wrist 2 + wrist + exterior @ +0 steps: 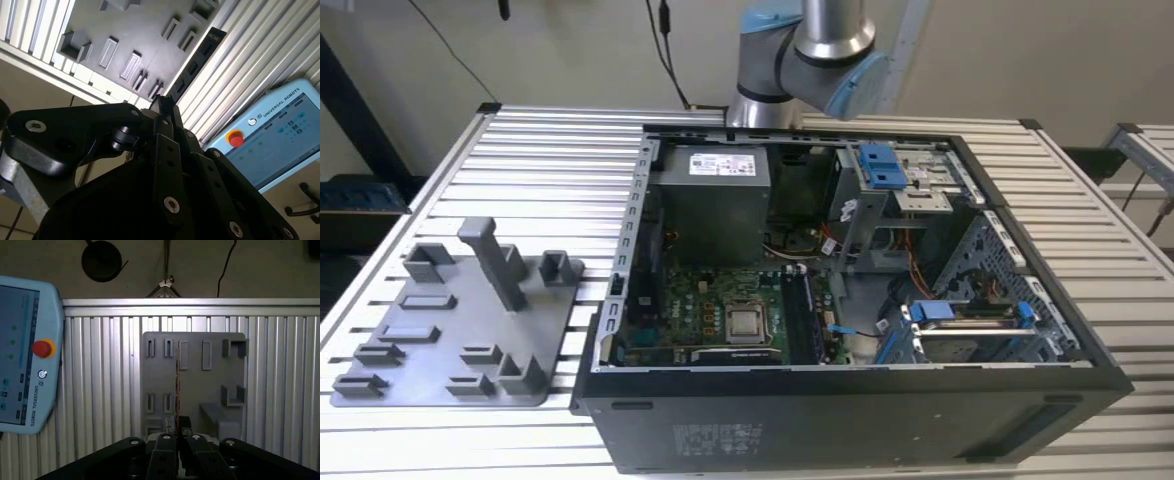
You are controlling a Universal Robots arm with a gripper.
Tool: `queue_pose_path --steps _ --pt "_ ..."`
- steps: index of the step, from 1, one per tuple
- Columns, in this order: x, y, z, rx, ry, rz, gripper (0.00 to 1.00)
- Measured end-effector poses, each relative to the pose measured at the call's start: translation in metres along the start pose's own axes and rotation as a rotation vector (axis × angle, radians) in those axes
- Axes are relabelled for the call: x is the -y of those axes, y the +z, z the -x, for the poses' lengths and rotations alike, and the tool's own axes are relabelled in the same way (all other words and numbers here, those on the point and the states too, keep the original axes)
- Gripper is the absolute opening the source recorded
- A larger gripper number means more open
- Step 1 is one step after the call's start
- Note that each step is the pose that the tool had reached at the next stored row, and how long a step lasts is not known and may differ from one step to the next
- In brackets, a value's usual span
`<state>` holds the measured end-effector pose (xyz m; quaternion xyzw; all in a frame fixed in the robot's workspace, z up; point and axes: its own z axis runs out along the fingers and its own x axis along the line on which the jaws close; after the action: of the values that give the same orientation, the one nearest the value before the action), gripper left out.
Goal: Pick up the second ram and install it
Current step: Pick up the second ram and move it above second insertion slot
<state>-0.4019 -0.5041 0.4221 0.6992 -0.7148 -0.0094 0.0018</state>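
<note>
One board in the grip, held clear of the tray

With jaws clamped on one end, the gripper [176,434] holds the second ram [176,385] edge-on in front of the grey fixture tray [200,390], seemingly lifted well apart from it. Doing this well likely means a firm, square hold, the board's long edge parallel to the slots in the computer case [854,405] beside the tray.

Surfaces: worktop [520,150] ribbed bare metal, satin sheen; fixture tray [554,330] matt grey plastic; second ram [197,57] dark, smooth board; computer case [854,435] matt black.
</note>
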Motion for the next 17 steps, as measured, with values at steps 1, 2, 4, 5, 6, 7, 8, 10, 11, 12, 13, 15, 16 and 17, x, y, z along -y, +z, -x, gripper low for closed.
queue_pose_path --steps 1,2,4,5,6,7,8,10,11,12,13,15,16,17 --pt "0.0018 0.0 0.0001 0.0 0.0 0.0 0.14" --pt "0.0037 -0.0001 0.0001 0.0 0.0 0.0 0.14" --pt "0.0079 -0.0001 0.0002 0.0 0.0 0.0 0.14" --pt "0.0101 -0.0001 0.0002 0.0 0.0 0.0 0.14" --pt "0.0125 -0.0002 0.0003 0.0 0.0 0.0 0.14" --pt "0.0148 -0.0002 0.0003 -0.0001 0.0 0.0001 0.14" --pt "0.0174 -0.0003 0.0004 0.0 0.0 0.0 0.14" --pt "0.0223 -0.0003 0.0005 0.0001 0.0 0.0002 0.14" --pt "0.0249 -0.0004 0.0006 0.0001 0.0 0.0001 0.14" --pt "0.0275 -0.0004 0.0006 0.0 0.0 0.0001 0.14" --pt "0.0303 -0.0005 0.0007 0.0 0.0 0.0001 0.14" --pt "0.0361 -0.0006 0.0008 0.0 0.0 0.0002 0.14" --pt "0.0393 -0.0006 0.0009 0.0 0.0 0.0003 0.14" --pt "0.0425 -0.0007 0.0009 0.0 0.0 0.0004 0.14"
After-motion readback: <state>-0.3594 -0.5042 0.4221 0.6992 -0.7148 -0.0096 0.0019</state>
